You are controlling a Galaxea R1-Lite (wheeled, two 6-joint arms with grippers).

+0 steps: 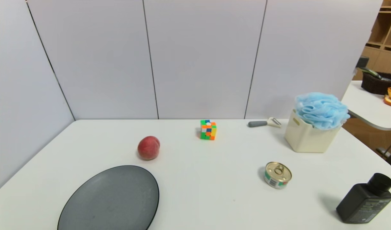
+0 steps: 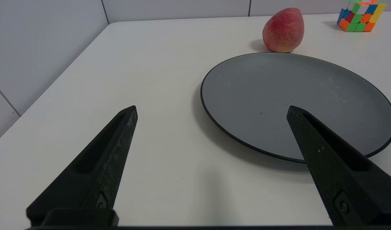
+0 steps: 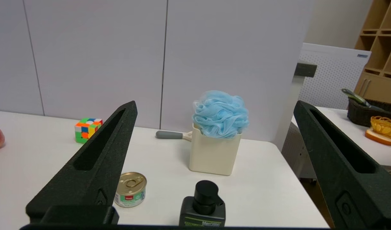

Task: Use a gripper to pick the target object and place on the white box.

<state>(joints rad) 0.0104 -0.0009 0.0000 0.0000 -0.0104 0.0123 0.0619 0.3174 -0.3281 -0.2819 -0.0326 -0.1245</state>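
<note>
Blue bath pouf (image 1: 321, 109) sitting in top of cream-white bin (image 1: 310, 138), far right of table (image 1: 195, 166), close to right edge. Right gripper (image 3: 214, 107) wide open, empty, well back from bin, above pump bottle (image 3: 203, 209) and tin can (image 3: 130, 189). Left gripper (image 2: 211, 111) wide open, empty, low over table's near-left part at rim of grey plate (image 2: 310, 95). Peach (image 1: 148, 147), puzzle cube (image 1: 208, 129), peeler (image 1: 265, 122) spread apart; bare surface mid-table.

Both the left gripper (image 2: 211, 110) and the right gripper (image 3: 214, 105) end in two long, tapering matte-black fingers, each with a recessed slot and a small screw near its base.
</note>
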